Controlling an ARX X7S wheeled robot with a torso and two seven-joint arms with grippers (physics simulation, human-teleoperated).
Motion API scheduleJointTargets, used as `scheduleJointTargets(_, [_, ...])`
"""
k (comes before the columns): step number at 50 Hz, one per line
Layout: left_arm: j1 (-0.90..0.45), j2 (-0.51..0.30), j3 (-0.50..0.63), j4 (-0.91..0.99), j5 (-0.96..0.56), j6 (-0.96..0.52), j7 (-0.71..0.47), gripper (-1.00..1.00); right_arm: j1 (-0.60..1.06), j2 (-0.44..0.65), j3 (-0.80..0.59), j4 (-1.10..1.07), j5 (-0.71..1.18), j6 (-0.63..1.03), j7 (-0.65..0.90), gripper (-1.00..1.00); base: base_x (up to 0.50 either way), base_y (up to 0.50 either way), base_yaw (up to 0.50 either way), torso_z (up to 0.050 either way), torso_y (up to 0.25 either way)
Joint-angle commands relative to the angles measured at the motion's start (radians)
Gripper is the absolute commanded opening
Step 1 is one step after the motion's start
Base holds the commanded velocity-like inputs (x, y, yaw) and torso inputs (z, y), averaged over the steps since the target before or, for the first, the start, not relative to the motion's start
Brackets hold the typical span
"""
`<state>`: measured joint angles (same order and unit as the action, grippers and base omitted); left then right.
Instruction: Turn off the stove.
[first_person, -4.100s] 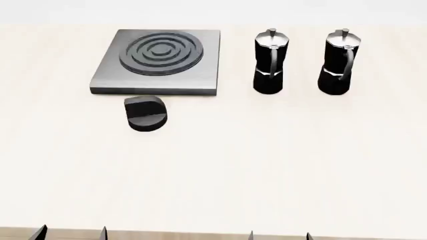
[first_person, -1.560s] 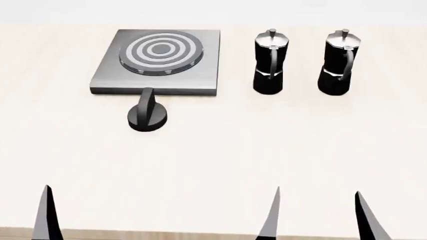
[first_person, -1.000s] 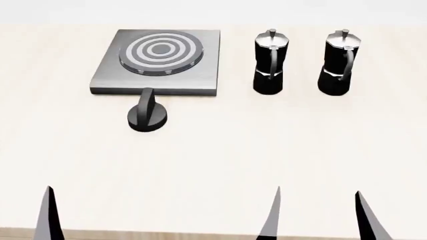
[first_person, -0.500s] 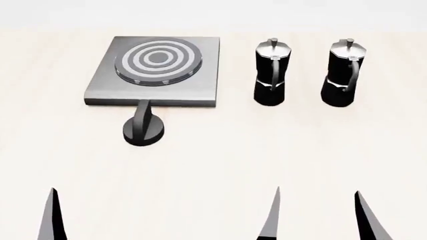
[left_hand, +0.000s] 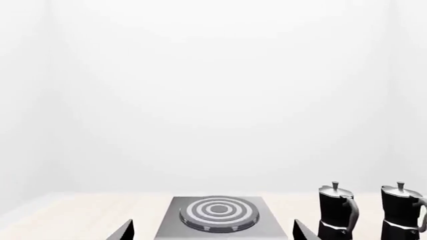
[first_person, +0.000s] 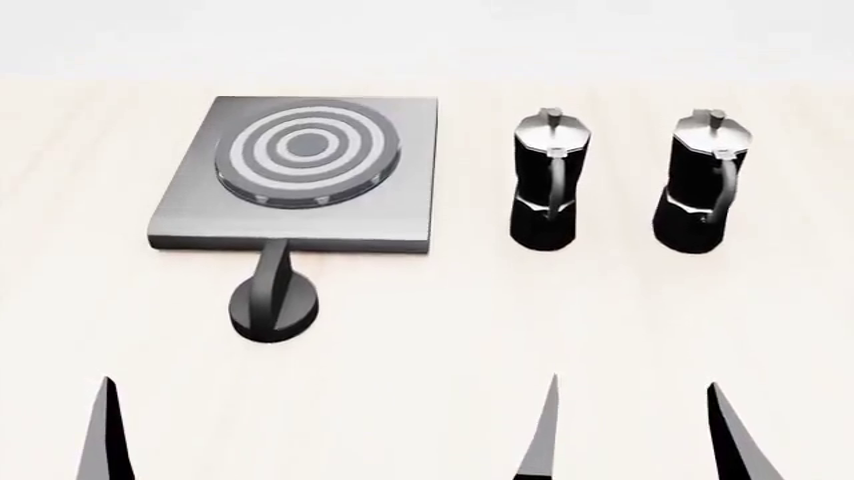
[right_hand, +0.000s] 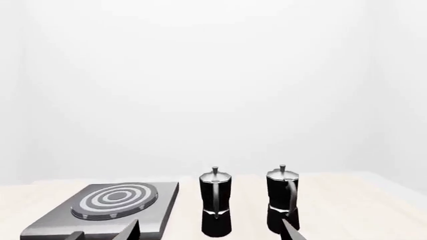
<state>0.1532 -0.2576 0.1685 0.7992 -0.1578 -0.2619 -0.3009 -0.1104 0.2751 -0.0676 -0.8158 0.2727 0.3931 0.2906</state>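
Note:
The stove (first_person: 400, 200) is a square grey plate at the back left of the table, its round burner (first_person: 304, 150) showing light rings. Just in front of it stands the black knob (first_person: 274, 305), its ridge pointing towards the plate. Both grippers hang near the table's front edge, well short of the knob. My right gripper (first_person: 634, 440) is open and holds nothing. Of the left gripper only one fingertip (first_person: 104, 430) shows in the head view. In the left wrist view the left gripper (left_hand: 212, 234) is open, fingertips wide apart, facing the stove (left_hand: 170, 225).
Two black-and-silver moka pots (first_person: 545, 190) (first_person: 701, 190) stand side by side to the right of the stove, handles towards me. In the right wrist view the right gripper (right_hand: 210, 235) faces these pots (right_hand: 215, 200) (right_hand: 283, 197). A pale wooden table (first_person: 534, 320) carries everything.
Early on the knob's ridge swung from crosswise to pointing at the stove and the burner rings went light. Lately everything slid down the head view; the fingertips kept their places.

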Motion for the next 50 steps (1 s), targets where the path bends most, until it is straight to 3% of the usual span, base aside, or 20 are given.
scheduleJointTargets(1, [-0.003, -0.01, 0.008, -0.005, -0.005, 0.005, -0.01, 1.0, 0.002, 0.009, -0.004, 0.0, 0.008, 0.0, 0.008, 1.0, 0.23, 0.0, 0.0, 0.0, 0.0])
scheduleJointTargets(50, [-0.002, -0.042, 0.036, -0.007, -0.016, 0.018, -0.048, 1.0, 0.003, 0.036, -0.013, -0.002, 0.031, -0.013, 0.042, 1.0, 0.22, 0.0, 0.0, 0.0, 0.0])
